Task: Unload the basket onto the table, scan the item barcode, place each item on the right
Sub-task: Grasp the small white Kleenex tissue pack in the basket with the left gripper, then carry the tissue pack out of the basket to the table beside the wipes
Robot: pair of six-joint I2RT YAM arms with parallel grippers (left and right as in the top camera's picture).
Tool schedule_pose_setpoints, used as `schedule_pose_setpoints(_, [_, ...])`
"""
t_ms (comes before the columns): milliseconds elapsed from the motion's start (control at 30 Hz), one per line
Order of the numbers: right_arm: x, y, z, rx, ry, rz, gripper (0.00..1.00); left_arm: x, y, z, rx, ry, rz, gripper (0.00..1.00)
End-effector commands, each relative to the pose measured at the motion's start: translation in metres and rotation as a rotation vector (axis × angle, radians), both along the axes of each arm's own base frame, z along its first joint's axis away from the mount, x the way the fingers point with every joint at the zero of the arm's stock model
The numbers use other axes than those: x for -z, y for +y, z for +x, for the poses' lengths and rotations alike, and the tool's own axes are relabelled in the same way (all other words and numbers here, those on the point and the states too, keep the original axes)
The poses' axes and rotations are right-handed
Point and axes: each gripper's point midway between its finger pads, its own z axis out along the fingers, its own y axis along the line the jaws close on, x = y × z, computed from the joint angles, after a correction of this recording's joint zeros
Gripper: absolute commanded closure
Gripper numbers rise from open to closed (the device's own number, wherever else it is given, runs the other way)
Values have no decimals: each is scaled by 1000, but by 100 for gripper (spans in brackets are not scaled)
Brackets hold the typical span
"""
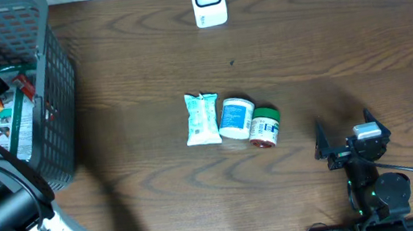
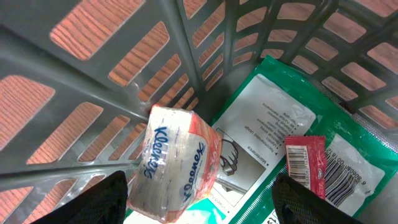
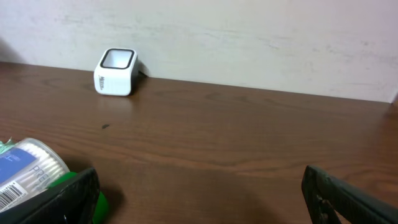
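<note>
Dark wood worktop [image 1: 141, 52], with a grey basket [image 1: 57, 88] at its left end. Inside, the tissue pack [image 2: 177, 163] leans tilted on the basket wall, just ahead of the left end effector [image 2: 202, 186], whose jaws are released. The pack sits close to one finger. The right end effector [image 3: 199, 202], spread and empty, is well apart, so the left arm is nearer.

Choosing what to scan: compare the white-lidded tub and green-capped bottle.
The tub is wider, white-lidded, blue-labelled; the bottle is slimmer, green-capped. The tub sits next to the teal-and-white packet; the bottle ends the row. Both rest on the table, ungripped.
</note>
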Motion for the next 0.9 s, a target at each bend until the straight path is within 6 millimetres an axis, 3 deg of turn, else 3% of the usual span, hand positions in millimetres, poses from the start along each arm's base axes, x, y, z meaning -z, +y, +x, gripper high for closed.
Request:
schedule_pose_setpoints(0, [1, 2, 0, -8, 2, -9, 1, 16, -1, -1, 17, 23, -22, 28])
schedule_pose_setpoints(167, [1, 2, 0, -8, 2, -9, 1, 34, -14, 6, 78, 17, -96, 32])
schedule_pose_setpoints(467, [1, 2, 0, -8, 2, -9, 1, 28, -12, 11, 83, -11, -82, 50])
schedule_pose_setpoints(567, [1, 2, 0, -8, 2, -9, 1, 27, -10, 13, 98, -15, -67, 61])
schedule_pose_setpoints(600, [1, 2, 0, -8, 2, -9, 1, 25, -10, 14, 104, -17, -59, 74])
schedule_pose_setpoints(700, [1, 2, 0, -8, 2, -9, 1, 19, -7, 14, 99, -29, -50, 91])
schedule_pose_setpoints(867, [1, 2, 0, -8, 2, -9, 1, -5, 0, 12, 88, -68, -16, 93])
